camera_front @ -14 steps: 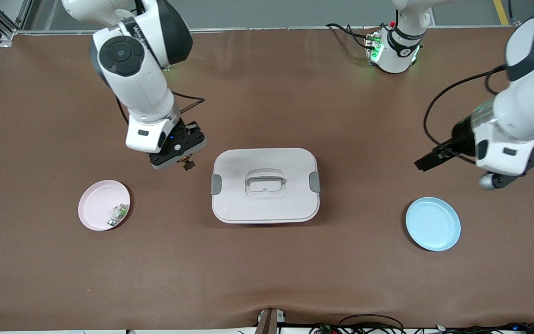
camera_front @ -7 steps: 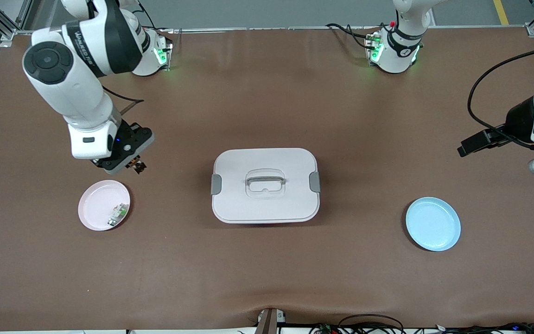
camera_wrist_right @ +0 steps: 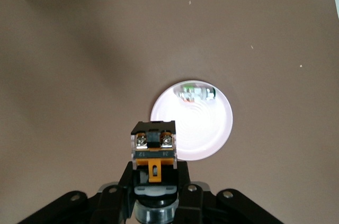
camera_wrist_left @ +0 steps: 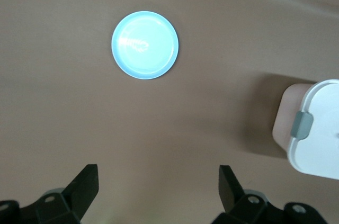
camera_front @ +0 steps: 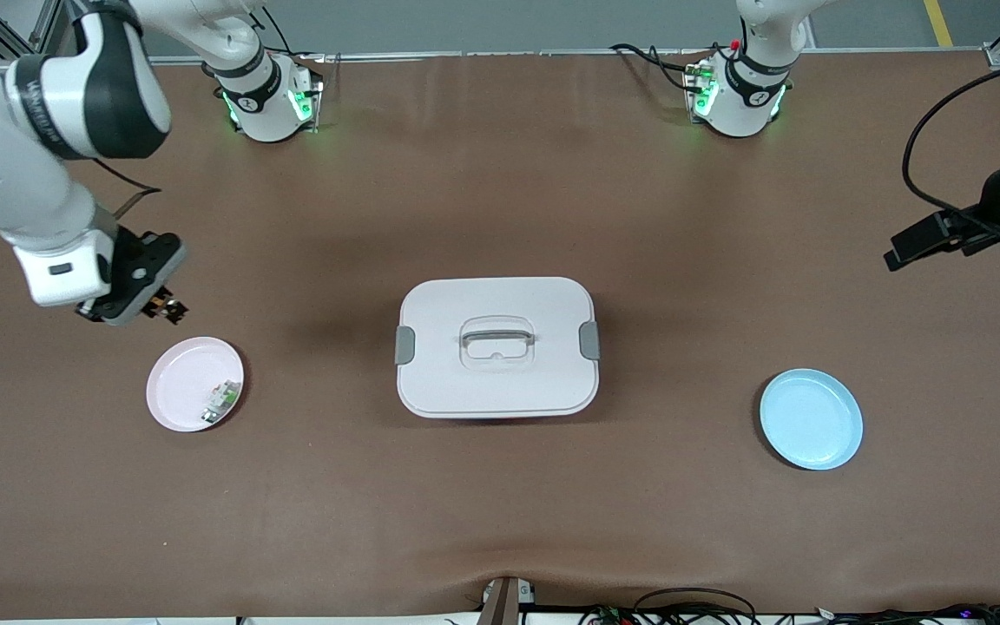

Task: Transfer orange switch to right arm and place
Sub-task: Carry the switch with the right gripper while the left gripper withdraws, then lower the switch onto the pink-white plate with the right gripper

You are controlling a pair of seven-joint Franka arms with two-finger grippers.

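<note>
My right gripper [camera_front: 163, 305] is shut on the orange switch [camera_front: 172, 307], a small black block with an orange middle. It holds the switch up over the brown table, just beside the pink plate [camera_front: 177, 382]. In the right wrist view the switch [camera_wrist_right: 153, 147] sits between my fingers [camera_wrist_right: 123, 181], with the pink plate [camera_wrist_right: 204, 134] below it. My left gripper [camera_front: 904, 250] hangs open and empty at the left arm's end of the table; in the left wrist view [camera_wrist_left: 159, 187] its jaws stand wide apart over bare table.
A small white-and-green part [camera_front: 220, 399] lies in the pink plate and shows in the right wrist view [camera_wrist_right: 197, 94]. A white lidded box [camera_front: 496, 347] stands mid-table. A blue plate [camera_front: 811, 419] lies toward the left arm's end and shows in the left wrist view [camera_wrist_left: 144, 45].
My right arm has carried the switch from beside the white box toward its own end of the table, up to the pink plate. My left arm has drawn back toward its end.
</note>
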